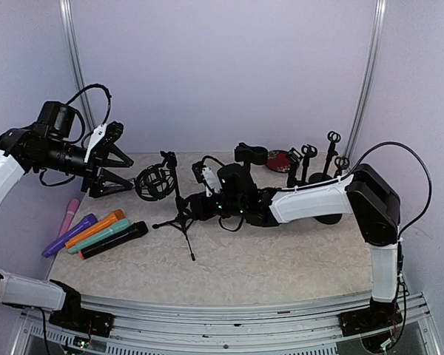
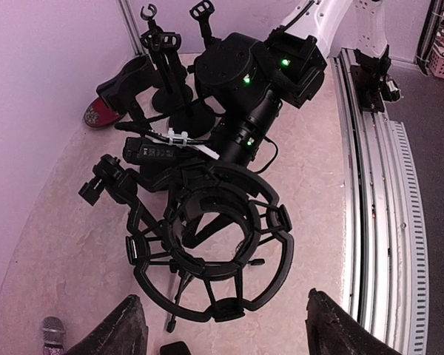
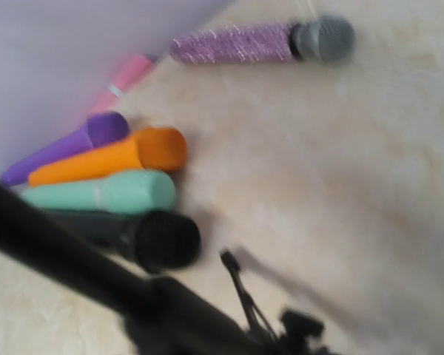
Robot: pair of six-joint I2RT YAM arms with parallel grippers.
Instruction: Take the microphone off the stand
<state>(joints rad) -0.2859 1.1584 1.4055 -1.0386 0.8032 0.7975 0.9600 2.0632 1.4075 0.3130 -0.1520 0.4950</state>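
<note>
A black tripod stand carries a round shock mount whose ring holds no microphone. A black microphone lies on the table left of the stand, beside teal, orange and purple ones; it also shows in the right wrist view. My left gripper is open and empty just left of the mount, its fingertips wide apart. My right gripper is at the stand's pole and is partly open; the blurred right wrist view shows only the pole.
A glittery pink microphone lies under my left gripper. Several small clip stands, a black clip and a red object stand at the back right. Metal rails run along the near edge.
</note>
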